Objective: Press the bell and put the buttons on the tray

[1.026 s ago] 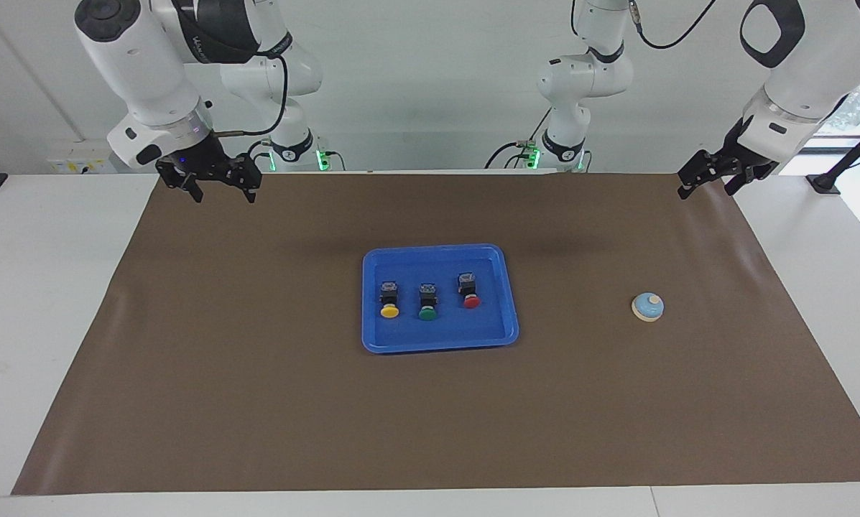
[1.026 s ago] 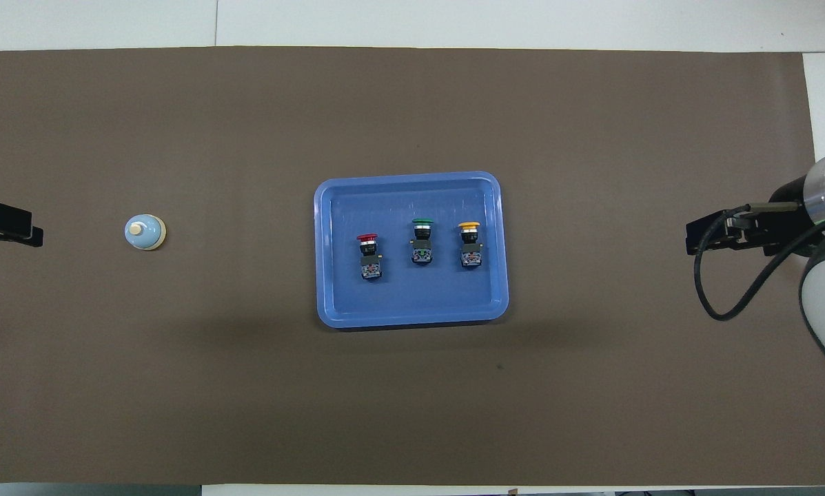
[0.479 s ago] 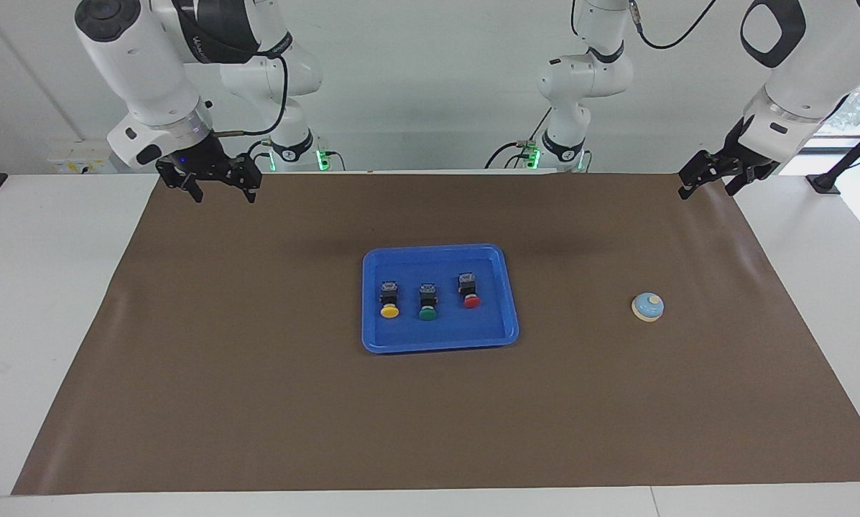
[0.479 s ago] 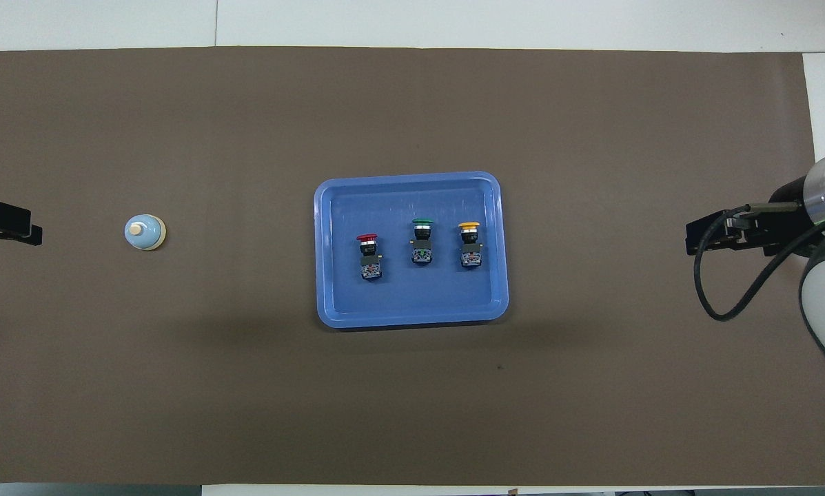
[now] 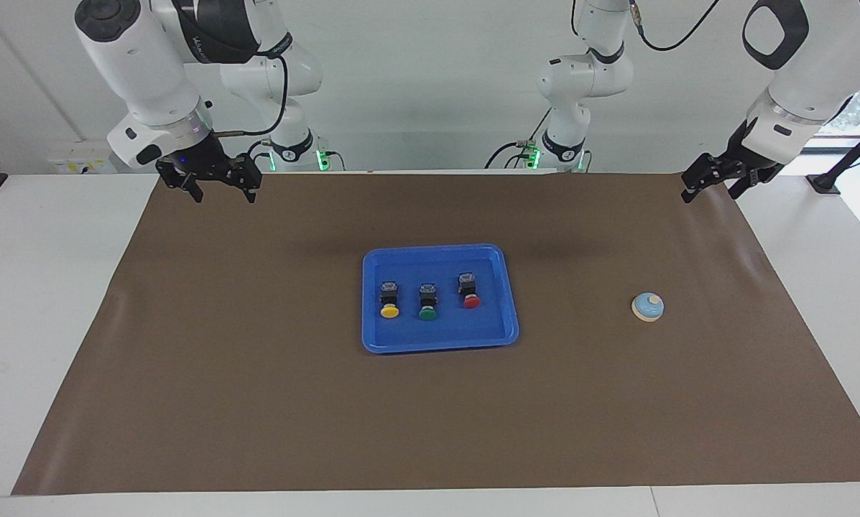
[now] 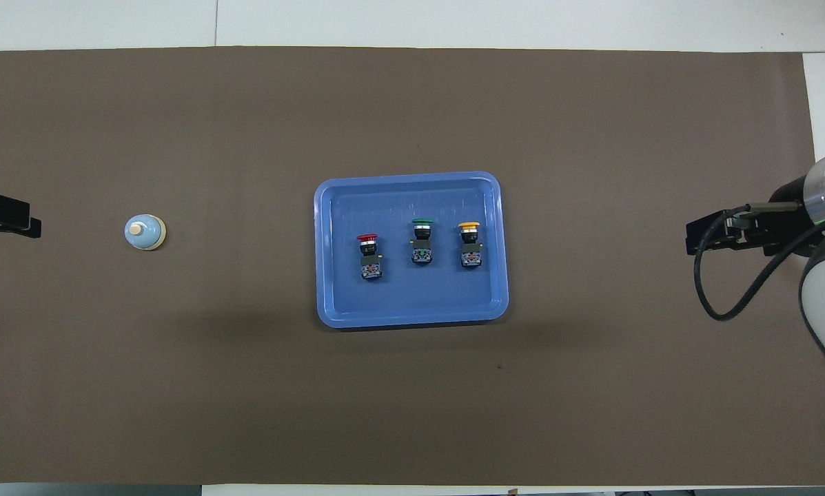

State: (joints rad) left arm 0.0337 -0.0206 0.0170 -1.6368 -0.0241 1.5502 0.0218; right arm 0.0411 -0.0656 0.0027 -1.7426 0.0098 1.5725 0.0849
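Observation:
The blue tray [image 5: 440, 345] lies in the middle of the mat, also in the overhead view [image 6: 412, 318]. In it lie the yellow button [image 5: 389, 300], the green button [image 5: 427, 302] and the red button [image 5: 469, 291] in a row, on their sides, apart from each other. The light-blue bell [image 5: 647, 306] stands alone on the mat toward the left arm's end, also in the overhead view [image 6: 145, 232]. My left gripper [image 5: 710, 192] hangs open and empty over the middle of the mat's edge at that end. My right gripper [image 5: 221, 192] hangs open and empty over the mat near the middle of the edge at its own end.
A brown mat [image 5: 257, 402] covers most of the white table [image 5: 34, 301]. Both arm bases stand at the robots' edge. A black cable loops off the right arm's wrist [image 6: 715, 289].
My left gripper has hardly moved. The right arm, the tray, the buttons and the bell have not moved.

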